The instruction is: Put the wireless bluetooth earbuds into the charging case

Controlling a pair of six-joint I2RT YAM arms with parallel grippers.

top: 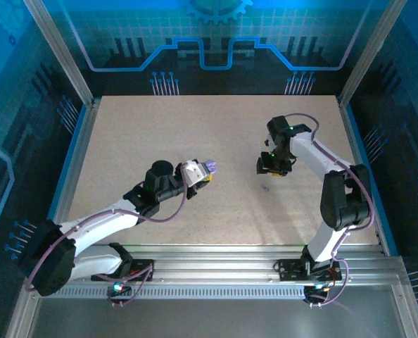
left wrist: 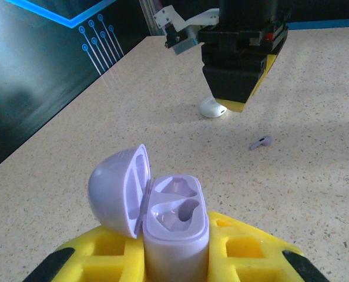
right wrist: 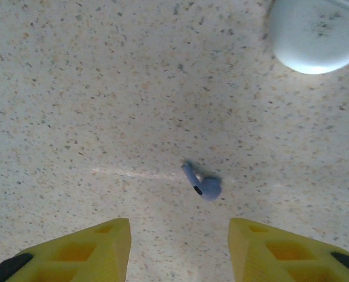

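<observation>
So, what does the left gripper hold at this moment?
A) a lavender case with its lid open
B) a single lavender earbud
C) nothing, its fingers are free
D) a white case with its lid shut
A: the left gripper is closed on the lavender case, which stands upright between the yellow fingers with its lid swung open.

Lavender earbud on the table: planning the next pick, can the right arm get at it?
Probably yes: the right gripper hangs open just above the lavender earbud, bare table around it, the white case off to one side.
</observation>
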